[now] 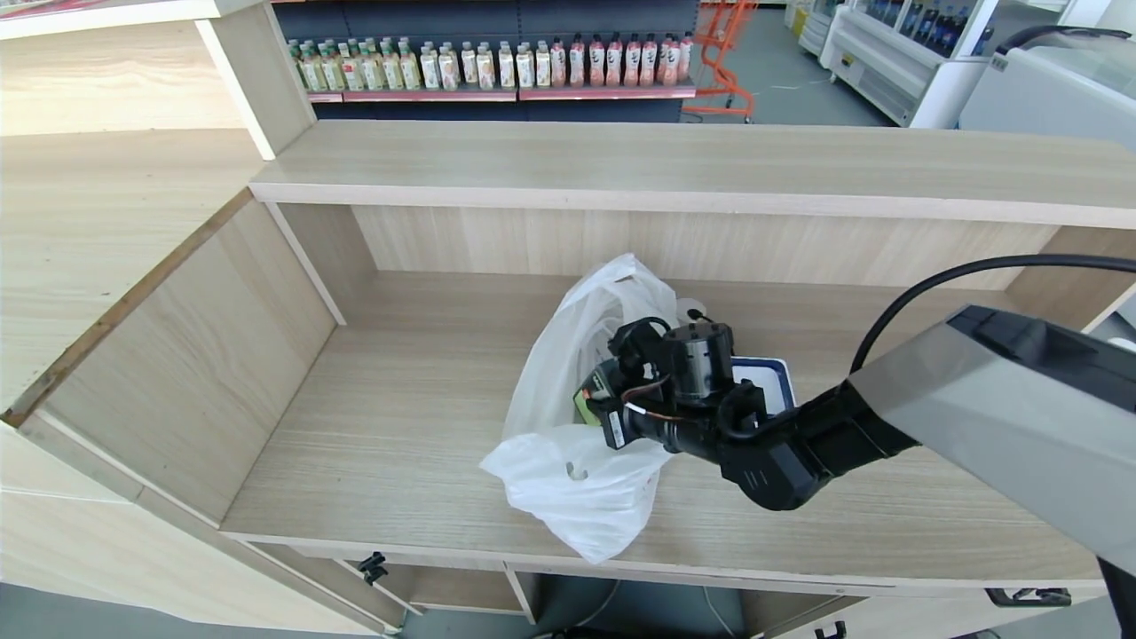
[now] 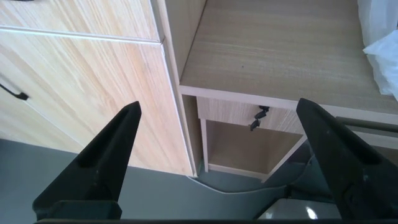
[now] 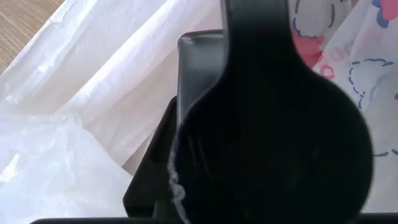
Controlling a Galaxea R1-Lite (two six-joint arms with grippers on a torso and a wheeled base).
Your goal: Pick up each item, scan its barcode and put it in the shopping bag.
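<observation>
A white plastic shopping bag lies on the wooden counter, its mouth facing up. My right gripper is pushed into that mouth, beside something with a green label. In the right wrist view a dark block sits right in front of the camera, with bag film around it and film printed in pink and blue behind. My left gripper hangs open above the counter's front edge, with nothing between its fingers. A corner of the bag shows there.
A white object with a blue edge lies on the counter behind the right wrist. A raised ledge runs along the back and a side wall closes the left. A small black latch hangs under the counter.
</observation>
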